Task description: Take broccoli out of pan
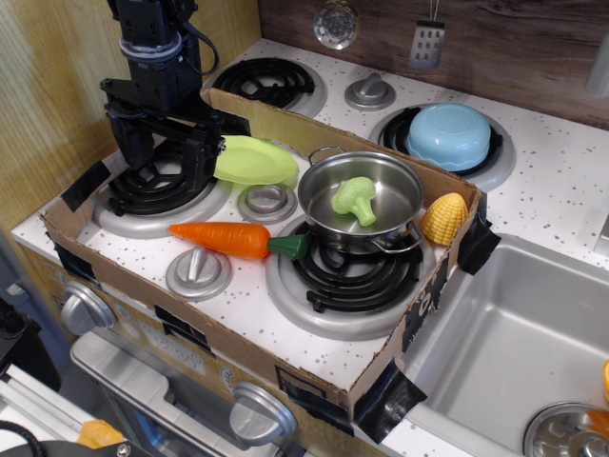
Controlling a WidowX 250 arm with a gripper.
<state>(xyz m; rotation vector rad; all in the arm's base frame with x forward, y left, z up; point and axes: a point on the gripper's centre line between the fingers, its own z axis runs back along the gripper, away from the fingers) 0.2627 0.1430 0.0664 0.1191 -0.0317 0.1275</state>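
The broccoli (355, 199), a small light-green floret, lies inside the pan (314, 195), a shiny steel pot on the front right burner. My gripper (167, 157) is black and hangs over the front left burner, well to the left of the pan, with a lime-green plate between them. Its jaws stand apart and hold nothing.
A lime-green plate (255, 160) lies right of the gripper. An orange carrot (224, 238) lies in front of it, a yellow corn cob (443, 219) right of the pan. A light-blue bowl (449, 133) sits on the back right burner. A cardboard wall (314, 367) rings the front two burners; the sink (514, 343) is at right.
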